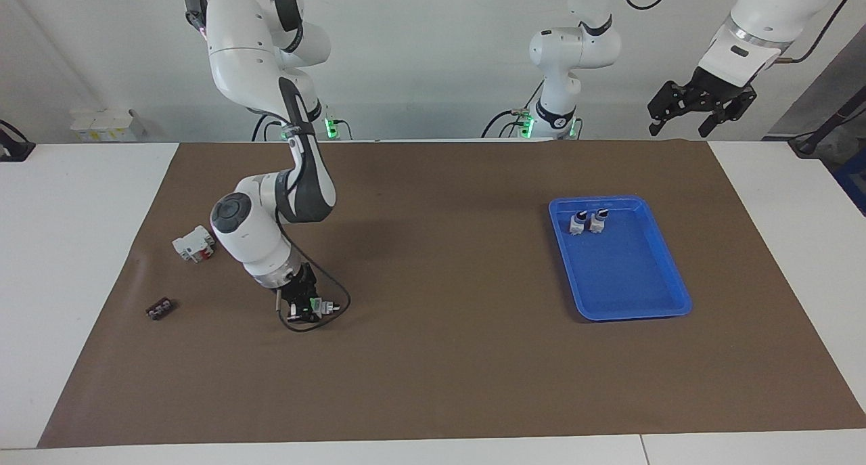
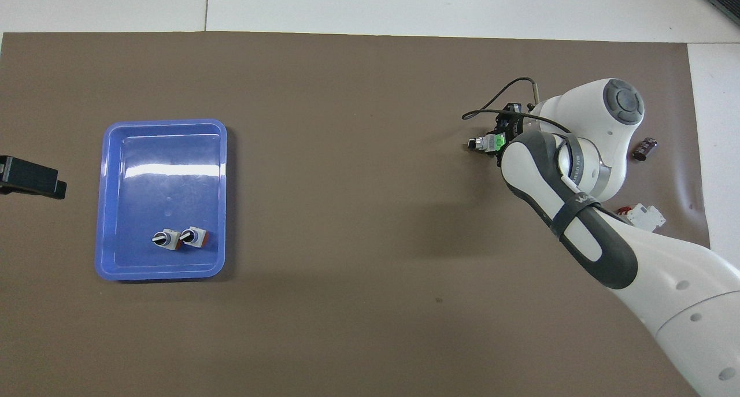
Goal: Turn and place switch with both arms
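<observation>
Switch (image 1: 318,306) lies on its side on the brown mat (image 1: 433,357), toward my right arm's end of the table, with its long axis roughly level: the knob end points toward the blue tray (image 1: 678,296), and the green block sits at the end tucked under my wrist. My right gripper (image 1: 302,308) is down on it with the jaws closed across the body, so I read it as gripped at the green end, with the knob sticking out free. Overhead, the switch (image 2: 487,144) shows a black-and-white knob tip, a whitish-grey middle and a bright green block; I cannot make out the red-orange patch from either camera. My left gripper (image 1: 700,107) waits high over the table's edge at its own end, jaws spread wide and empty, well apart from the switch. Judgement: the free knob end faces the left arm's end of the table, which suits a handover or a two-arm turn. Two similar switches (image 2: 179,237) stand in the tray. A white breaker (image 1: 194,244) and a small dark part (image 1: 159,309) lie near my right arm.
</observation>
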`<move>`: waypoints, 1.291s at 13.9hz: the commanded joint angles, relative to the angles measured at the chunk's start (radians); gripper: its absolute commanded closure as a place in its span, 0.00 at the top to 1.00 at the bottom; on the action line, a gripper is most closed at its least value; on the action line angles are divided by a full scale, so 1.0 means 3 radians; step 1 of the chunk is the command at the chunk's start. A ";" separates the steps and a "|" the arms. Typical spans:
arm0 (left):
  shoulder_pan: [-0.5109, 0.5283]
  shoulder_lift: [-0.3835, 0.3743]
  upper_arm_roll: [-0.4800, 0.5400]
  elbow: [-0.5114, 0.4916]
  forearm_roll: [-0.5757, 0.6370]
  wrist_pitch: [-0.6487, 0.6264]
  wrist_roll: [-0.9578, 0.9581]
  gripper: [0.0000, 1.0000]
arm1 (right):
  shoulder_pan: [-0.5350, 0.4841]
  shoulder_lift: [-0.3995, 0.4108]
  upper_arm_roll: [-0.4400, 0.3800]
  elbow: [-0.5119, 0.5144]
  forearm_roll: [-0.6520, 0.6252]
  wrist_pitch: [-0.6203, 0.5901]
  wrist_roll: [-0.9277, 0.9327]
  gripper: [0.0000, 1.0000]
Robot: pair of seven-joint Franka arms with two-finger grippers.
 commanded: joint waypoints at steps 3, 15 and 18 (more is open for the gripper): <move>0.0018 -0.0088 -0.0013 -0.0093 0.0035 0.0014 0.0018 1.00 | -0.0038 -0.0234 0.0074 0.0154 0.0239 -0.0181 -0.0170 0.00; -0.0028 -0.0160 -0.0034 -0.0185 0.0035 -0.0073 0.0012 1.00 | -0.0028 -0.1064 0.0922 0.0312 0.1639 -0.0304 -0.0774 0.00; -0.0048 -0.0149 -0.0059 -0.0206 0.0035 0.0258 0.0043 0.92 | -0.0023 -0.1099 0.1183 0.0343 0.1655 -0.0242 -0.0784 0.00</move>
